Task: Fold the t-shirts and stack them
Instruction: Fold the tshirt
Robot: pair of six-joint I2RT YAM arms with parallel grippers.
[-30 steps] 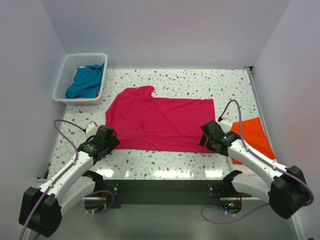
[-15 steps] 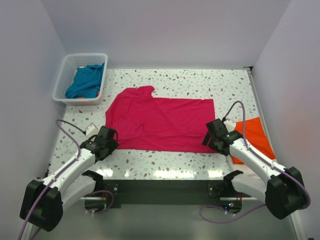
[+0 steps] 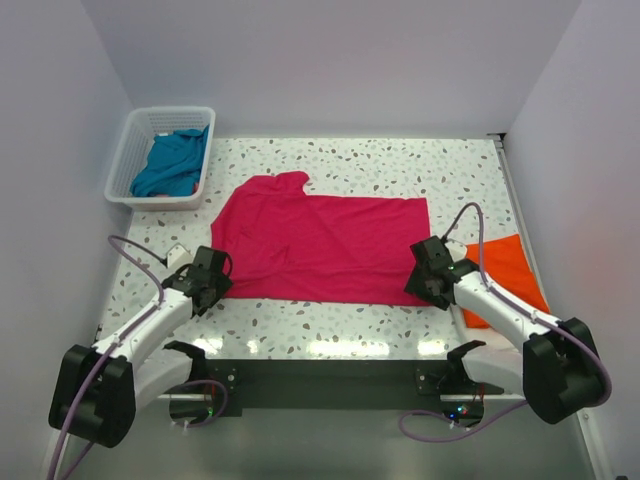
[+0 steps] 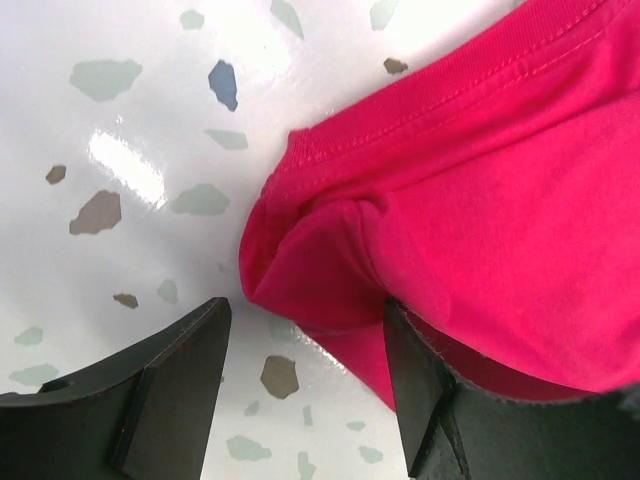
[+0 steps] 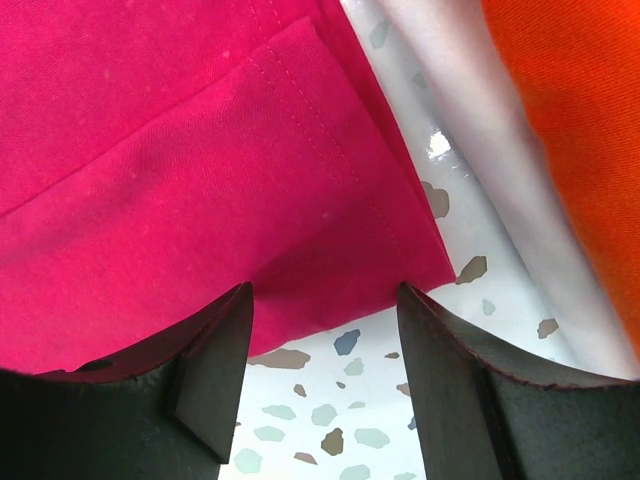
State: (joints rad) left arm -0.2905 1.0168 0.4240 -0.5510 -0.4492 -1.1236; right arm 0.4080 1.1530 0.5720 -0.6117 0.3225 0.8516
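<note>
Early in the job. Pink shirt is spread mid-table, not folded up yet. Orange shirt lies flat at the right; can't tell if it's folded. Teal shirt is bunched in the basket, far left. Left gripper straddles the near-left corner, fingers wide. Right gripper is over the near-right corner, fingers apart, nothing pinched. Orange shirt is stacked on a white one.

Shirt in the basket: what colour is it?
The shirt is teal-blue, seen best in the top external view.
</note>
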